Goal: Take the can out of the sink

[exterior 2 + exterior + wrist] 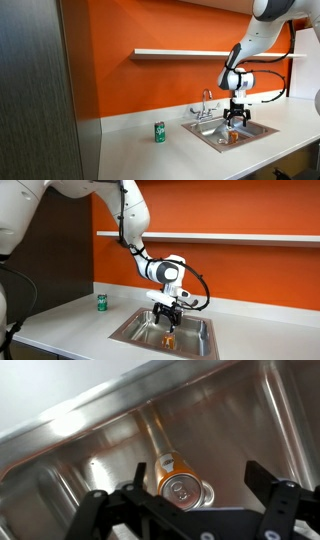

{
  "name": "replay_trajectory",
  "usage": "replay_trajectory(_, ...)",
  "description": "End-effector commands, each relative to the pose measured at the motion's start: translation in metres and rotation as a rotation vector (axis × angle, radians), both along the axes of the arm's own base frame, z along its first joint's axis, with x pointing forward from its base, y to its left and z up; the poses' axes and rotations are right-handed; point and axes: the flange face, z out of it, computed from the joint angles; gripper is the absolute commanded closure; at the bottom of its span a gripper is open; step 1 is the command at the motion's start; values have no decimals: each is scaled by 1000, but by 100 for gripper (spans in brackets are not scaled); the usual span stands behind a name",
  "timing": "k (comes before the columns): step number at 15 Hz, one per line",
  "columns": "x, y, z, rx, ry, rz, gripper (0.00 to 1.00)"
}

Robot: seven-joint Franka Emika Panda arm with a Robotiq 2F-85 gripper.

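Can: the can (181,482) is inside the sink (128,330), on the steel floor near a wall. It shows its pale top to the wrist camera and seems to stand upright, though the steep angle leaves that unsure.
Sink: a shiny basin. In an exterior view the faucet (205,102) stands at its back edge, just beside the arm's working space.
Gripper: the gripper (167,322) hangs just above the can with its jaws spread wide and nothing in them. In the wrist view the fingers (268,485) straddle the can, with gaps on both sides.
Risk, tipping: if the descent is off-centre, one finger would touch first and push the light can over or make it skate across the slick steel.
Risk, wall: the can is close to the basin side, so the finger on that side could hit steel before the jaws close.
Risk, depth: closing too high would pinch only the tapered rim and the can could squirt out. Going too low would drive the fingertips into the floor.
Risk, lift: the can could clip the sink rim or the faucet if the arm moves sideways before it has risen clear.
Bystander: the green can (101,302) stands on the countertop (70,325) well apart from the sink, so confusing the two looks unlikely.
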Motion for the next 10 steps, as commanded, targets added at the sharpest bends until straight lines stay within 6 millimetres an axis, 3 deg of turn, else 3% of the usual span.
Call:
replay_trajectory(1,1,0,1,0,0,0,0)
replay_trajectory(10,1,-9,-6,-12,0,-6,0)
